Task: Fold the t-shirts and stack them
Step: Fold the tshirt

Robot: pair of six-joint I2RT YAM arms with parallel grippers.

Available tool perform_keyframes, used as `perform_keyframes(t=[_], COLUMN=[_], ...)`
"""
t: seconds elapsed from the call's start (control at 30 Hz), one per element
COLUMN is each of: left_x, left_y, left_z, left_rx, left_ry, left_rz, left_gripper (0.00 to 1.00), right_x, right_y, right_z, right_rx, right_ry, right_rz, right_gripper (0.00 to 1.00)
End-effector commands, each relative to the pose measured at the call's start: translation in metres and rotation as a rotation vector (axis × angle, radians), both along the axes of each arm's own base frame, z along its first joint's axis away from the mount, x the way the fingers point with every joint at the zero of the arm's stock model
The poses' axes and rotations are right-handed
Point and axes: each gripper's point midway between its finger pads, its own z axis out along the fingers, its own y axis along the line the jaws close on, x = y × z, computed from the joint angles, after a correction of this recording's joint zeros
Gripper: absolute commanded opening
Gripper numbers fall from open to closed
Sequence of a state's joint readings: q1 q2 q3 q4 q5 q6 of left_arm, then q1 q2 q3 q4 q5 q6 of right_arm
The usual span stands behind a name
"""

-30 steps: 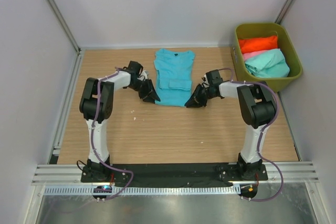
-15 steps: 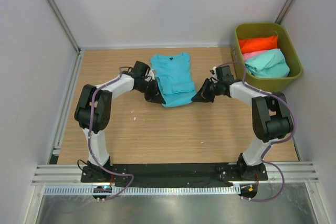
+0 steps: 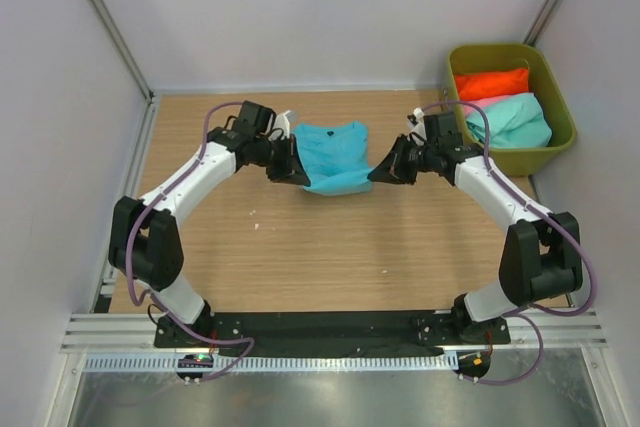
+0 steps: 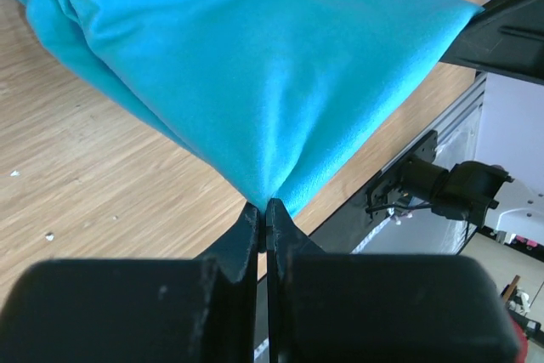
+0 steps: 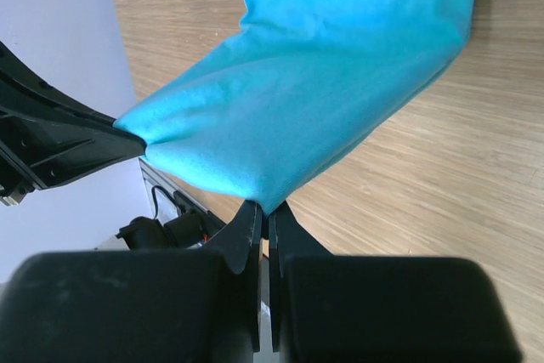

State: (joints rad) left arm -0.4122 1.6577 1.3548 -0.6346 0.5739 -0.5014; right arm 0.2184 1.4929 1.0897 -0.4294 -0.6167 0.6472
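Top external view puts the turquoise shirt (image 3: pixel 330 147) in the upper centre of the frame, on the table (image 3: pixel 330 247), with its near edge raised off the wood. The left gripper (image 3: pixel 298 175) pinches the shirt's lower left corner and the right gripper (image 3: pixel 376 173) its lower right corner. Both wrist views show the jaws closed tight on a thin peak of cloth, with no gap visible.

The step looks like the bottom-to-top fold. To do it well, both arms should travel toward the top of the frame at 1 pace and 1 height. That holds the hem taut and level between them, ready to be laid square on the collar edge before letting go. Uneven travel would skew the fold. The other 3 shirts (image 3: pixel 510 119) sit in the green bin (image 3: pixel 505 50) at upper right.
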Motion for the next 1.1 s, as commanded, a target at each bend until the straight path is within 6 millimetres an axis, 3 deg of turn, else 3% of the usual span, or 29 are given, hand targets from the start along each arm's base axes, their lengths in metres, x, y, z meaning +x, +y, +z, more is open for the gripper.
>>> perform_keyframes(t=[0.0,0.13,0.2,0.33,0.37,0.5,0.57,0.6,0.67,0.7,0.73,0.77,0.8,0.83,0.87,0.9,0.93,0.97,1.0,1.07], left_x=[-0.009,-0.002,0.004,0.027,0.032,0.072,0.093,0.109,0.134,0.152,0.166,0.177,0.195,0.205,0.215,0.230,0.236,0.242,0.248,0.252], left_y=[0.011,0.010,0.010,0.014,0.016,0.023,0.032,0.033,0.037,0.036,0.037,0.037,0.036,0.035,0.034,0.034,0.033,0.033,0.033,0.038], left_z=[0.003,0.014,0.016,0.021,0.019,0.008,0.009,0.019,0.004,0.017,0.000,0.000,0.010,0.006,-0.007,0.002,0.002,0.003,0.018,0.037], left_rx=[0.043,0.041,0.048,0.041,0.041,0.032,0.030,0.018,0.031,0.026,0.037,0.045,0.047,0.051,0.062,0.072,0.081,0.083,0.085,0.112], left_ry=[-0.037,-0.079,-0.093,-0.113,-0.106,-0.087,-0.101,-0.137,-0.132,-0.185,-0.169,-0.190,-0.250,-0.267,-0.265,-0.320,-0.338,-0.353,-0.408,-0.470], left_rz=[-0.012,-0.012,-0.006,0.025,0.032,0.074,0.104,0.113,0.126,0.138,0.147,0.154,0.172,0.177,0.182,0.207,0.215,0.219,0.210,0.211], left_gripper=[0.00,0.00,0.00,0.00,0.00,0.00,0.00,0.00,0.00,0.00,0.00,0.01,0.06,0.16,0.27,0.42,0.63,0.68,0.75,0.83], right_x=[0.002,0.011,0.020,0.043,0.048,0.075,0.095,0.106,0.132,0.143,0.160,0.170,0.179,0.191,0.212,0.220,0.231,0.235,0.241,0.238], right_y=[0.001,0.003,0.004,0.009,0.010,0.016,0.020,0.022,0.026,0.029,0.031,0.032,0.034,0.034,0.028,0.026,0.028,0.027,0.024,0.019], right_z=[0.017,0.015,0.023,0.037,0.030,0.021,0.027,0.011,0.023,0.006,0.019,0.015,0.014,-0.004,0.007,0.011,0.019,0.022,0.032,0.041], right_rx=[0.012,0.010,0.010,0.019,0.018,0.018,0.020,0.009,0.016,0.008,0.015,0.014,0.001,-0.022,-0.069,-0.081,-0.086,-0.105,-0.130,-0.149], right_ry=[-0.039,-0.037,-0.066,-0.119,-0.105,-0.107,-0.145,-0.119,-0.181,-0.158,-0.212,-0.223,-0.259,-0.256,-0.323,-0.356,-0.408,-0.429,-0.473,-0.476], right_rz=[0.015,0.012,0.018,0.016,0.014,0.012,0.018,0.015,0.014,0.010,0.005,0.005,0.018,0.017,-0.021,-0.023,-0.007,-0.002,0.001,0.007], right_gripper=[0.01,0.01,0.02,0.01,0.01,0.01,0.01,0.01,0.02,0.01,0.02,0.02,0.01,0.01,0.03,0.14,0.44,0.53,0.63,0.66])
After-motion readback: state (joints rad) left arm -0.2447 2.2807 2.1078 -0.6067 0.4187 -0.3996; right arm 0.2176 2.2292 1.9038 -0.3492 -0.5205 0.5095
